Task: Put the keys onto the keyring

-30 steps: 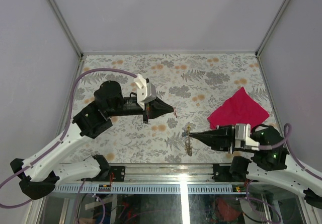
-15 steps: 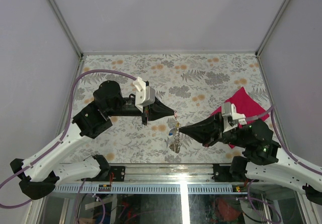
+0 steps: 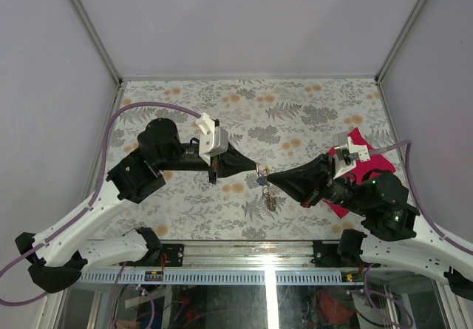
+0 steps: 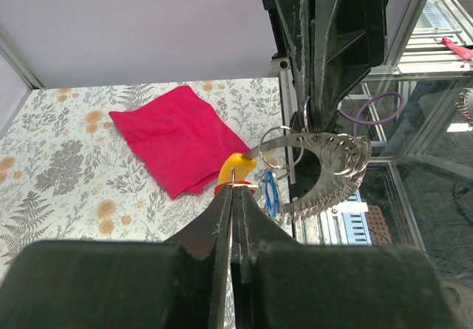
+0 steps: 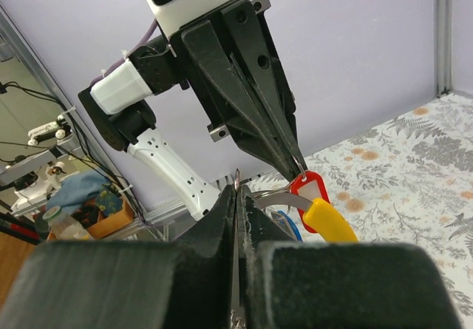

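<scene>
Keyring (image 3: 270, 200): held in mid-air over the middle of the counter (image 3: 310, 107), pinched in the shut fingers of the right hand (image 3: 270, 177), chain dangling.
Keys (image 4: 238, 168): yellow head on the keyring, red head at the closed tip of the left hand (image 3: 256, 168), just beside the loop.
Handling: light, stiff, slippery metal; likely safest gripped by the heads.
</scene>
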